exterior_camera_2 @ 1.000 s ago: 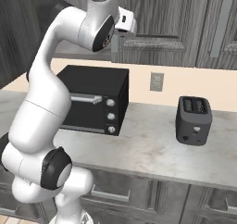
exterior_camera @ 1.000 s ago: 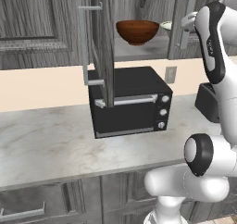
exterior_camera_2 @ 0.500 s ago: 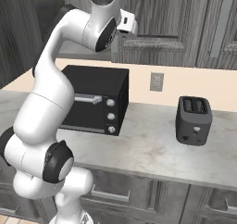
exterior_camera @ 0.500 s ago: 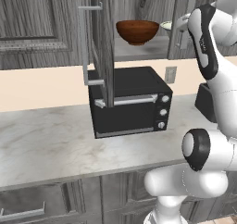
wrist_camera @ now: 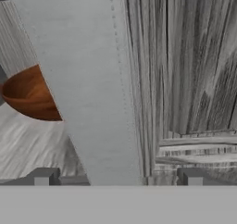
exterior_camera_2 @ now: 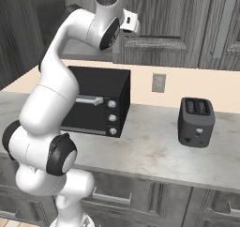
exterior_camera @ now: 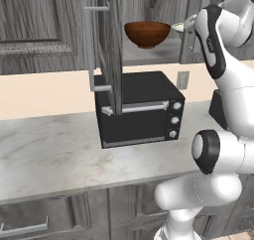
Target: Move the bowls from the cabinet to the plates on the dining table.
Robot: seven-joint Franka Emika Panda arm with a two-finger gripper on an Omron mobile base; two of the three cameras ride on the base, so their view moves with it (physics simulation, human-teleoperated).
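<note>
both base views facing the toaster oven (exterior_camera: 139, 107) from opposite front sides; hand view close under the cabinet (wrist_camera: 185, 70).

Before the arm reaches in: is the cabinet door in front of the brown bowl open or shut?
Open. The cabinet door stands edge-on, swung outward, and the brown bowl sits exposed on the shelf behind it.

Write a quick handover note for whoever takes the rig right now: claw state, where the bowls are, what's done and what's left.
Claw: open, empty, raised at the cabinet, facing a door edge.
Brown bowl: on the open cabinet shelf, above the toaster oven.
Pale bowl: just its rim peeks out beside the arm, same shelf.
Done: cabinet door open. No bowl grasped.
Left: grasp each bowl and carry it to a plate on the dining table.
</note>
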